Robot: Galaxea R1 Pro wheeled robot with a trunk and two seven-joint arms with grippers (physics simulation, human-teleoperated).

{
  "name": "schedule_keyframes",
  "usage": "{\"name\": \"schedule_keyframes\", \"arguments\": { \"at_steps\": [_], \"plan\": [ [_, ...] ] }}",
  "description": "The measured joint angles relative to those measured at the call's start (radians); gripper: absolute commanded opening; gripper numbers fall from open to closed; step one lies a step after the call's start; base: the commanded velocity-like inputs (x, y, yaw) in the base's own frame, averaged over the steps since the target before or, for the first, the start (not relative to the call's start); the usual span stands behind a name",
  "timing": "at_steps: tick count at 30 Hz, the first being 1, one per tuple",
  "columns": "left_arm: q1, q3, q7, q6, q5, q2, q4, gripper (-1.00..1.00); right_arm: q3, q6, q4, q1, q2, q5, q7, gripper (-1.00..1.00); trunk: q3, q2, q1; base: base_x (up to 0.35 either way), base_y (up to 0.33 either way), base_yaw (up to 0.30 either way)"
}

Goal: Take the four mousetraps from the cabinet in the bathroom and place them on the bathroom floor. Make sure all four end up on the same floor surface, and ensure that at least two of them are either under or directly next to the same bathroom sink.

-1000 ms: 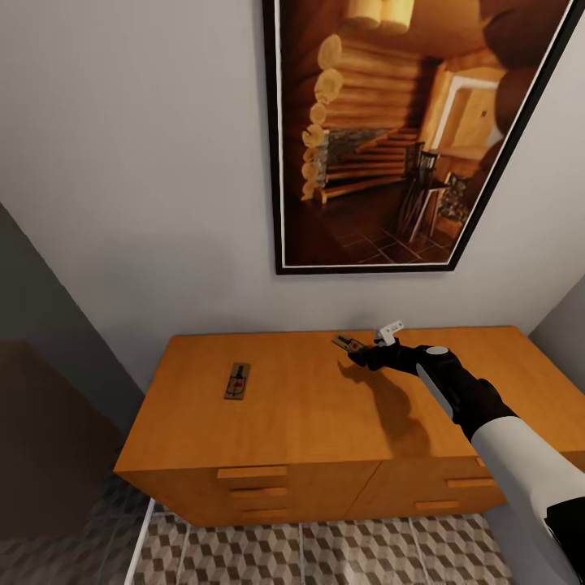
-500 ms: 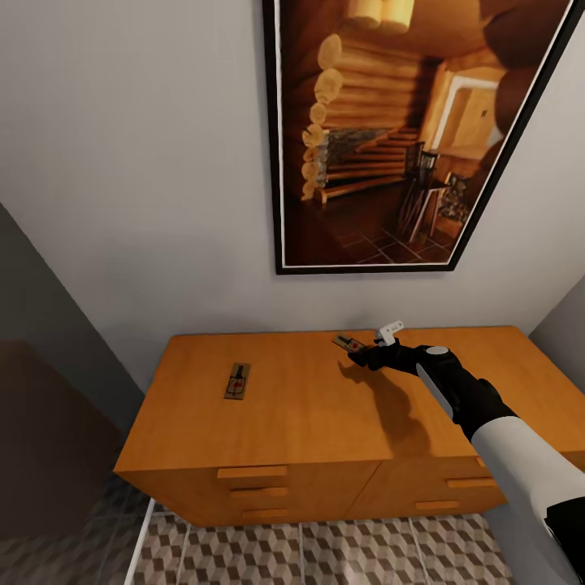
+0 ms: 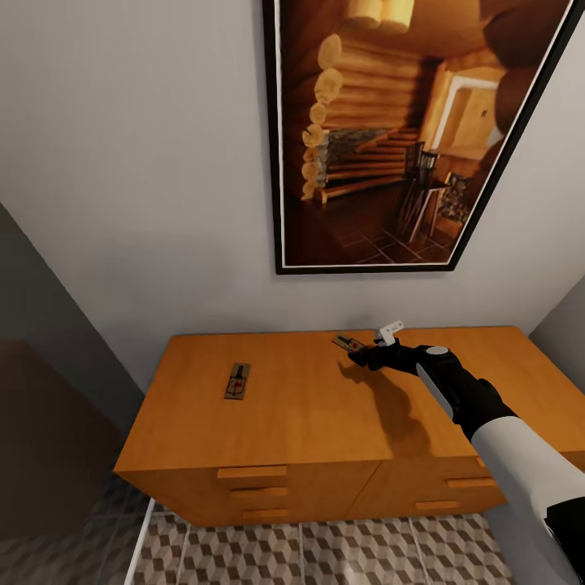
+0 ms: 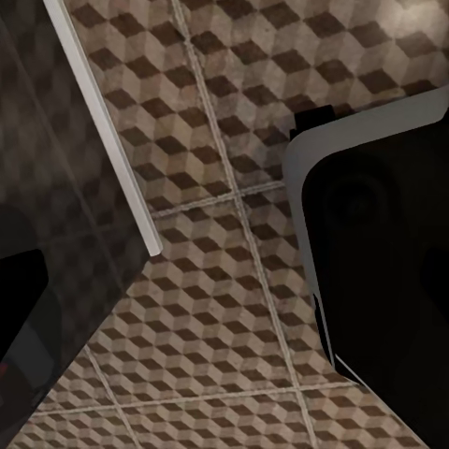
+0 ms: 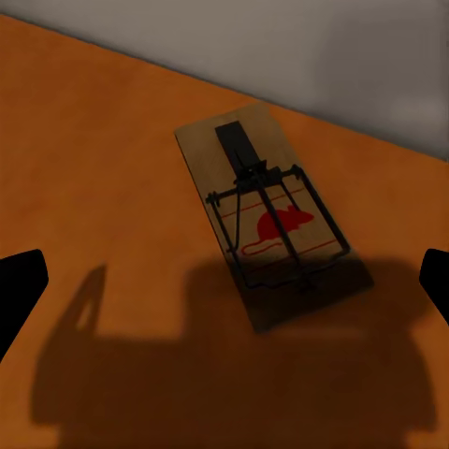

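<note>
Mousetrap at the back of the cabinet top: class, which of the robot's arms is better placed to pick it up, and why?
The right. Its open gripper hovers beside that mousetrap, fingertips spread either side, while the left wrist camera faces floor tiles.

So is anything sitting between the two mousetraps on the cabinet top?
No. In the head view, the stretch of cabinet top between the left mousetrap and the one by the right gripper is bare wood, crossed only by the arm's shadow.
</note>
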Motion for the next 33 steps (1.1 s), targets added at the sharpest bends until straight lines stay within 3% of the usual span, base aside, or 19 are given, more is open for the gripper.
{"name": "schedule_keyframes", "arguments": {
  "at_steps": [33],
  "plan": [
    [0.000,0.000,0.000,0.000,0.000,0.000,0.000,1.00,-0.006,0.000,0.001,0.000,-0.017,-0.002,0.002,1.00,0.000,0.000,0.000,0.000,0.000,0.000]
  ]
}}
